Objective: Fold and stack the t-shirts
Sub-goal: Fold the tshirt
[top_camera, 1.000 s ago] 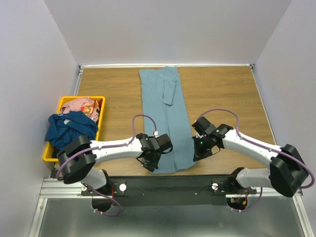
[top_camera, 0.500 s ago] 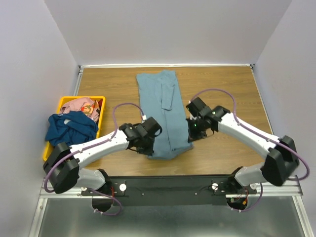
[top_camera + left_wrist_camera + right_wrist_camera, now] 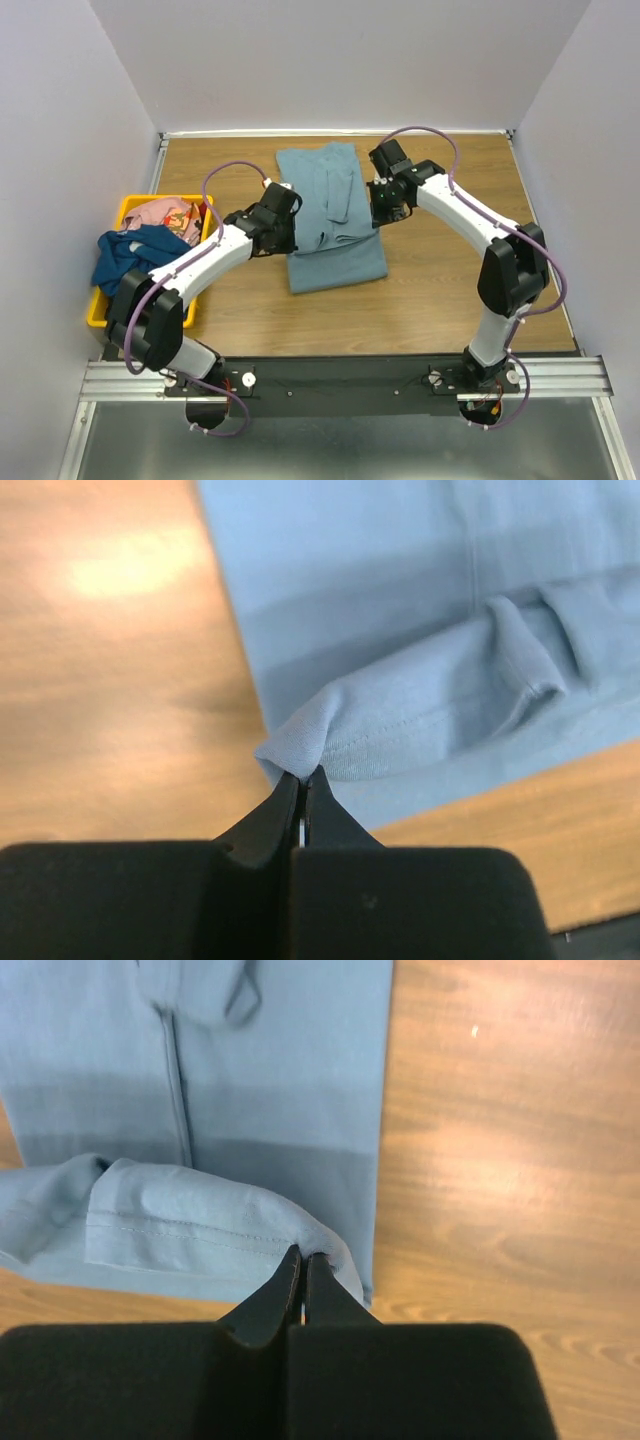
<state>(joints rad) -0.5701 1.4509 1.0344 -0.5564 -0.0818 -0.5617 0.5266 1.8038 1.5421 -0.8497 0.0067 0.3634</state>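
Up the table (image 3: 450, 290), left pincer (image 3: 303, 780) and right pincer (image 3: 303, 1257) carried t-shirt hem (image 3: 420, 725)

A: What was carried on the wooden table (image 3: 450, 290)?
B: A blue-grey t-shirt (image 3: 335, 262) was spread between the left gripper (image 3: 288, 238) and right gripper (image 3: 380, 218); a yellow bin (image 3: 135, 205) was set well left of both.

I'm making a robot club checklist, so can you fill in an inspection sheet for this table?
Surface: wooden table, no spills seen.
Job's things: light blue-grey t-shirt mid-table, near hem lifted over itself; navy t-shirt and pink patterned t-shirt heaped in yellow bin.
Clutter: nothing seen.
Grippers: left pincer and right pincer each shut on a hem corner of that shirt.
Cables: purple cables loop along both arms.
Surroundings: white walls, metal rail at near edge.
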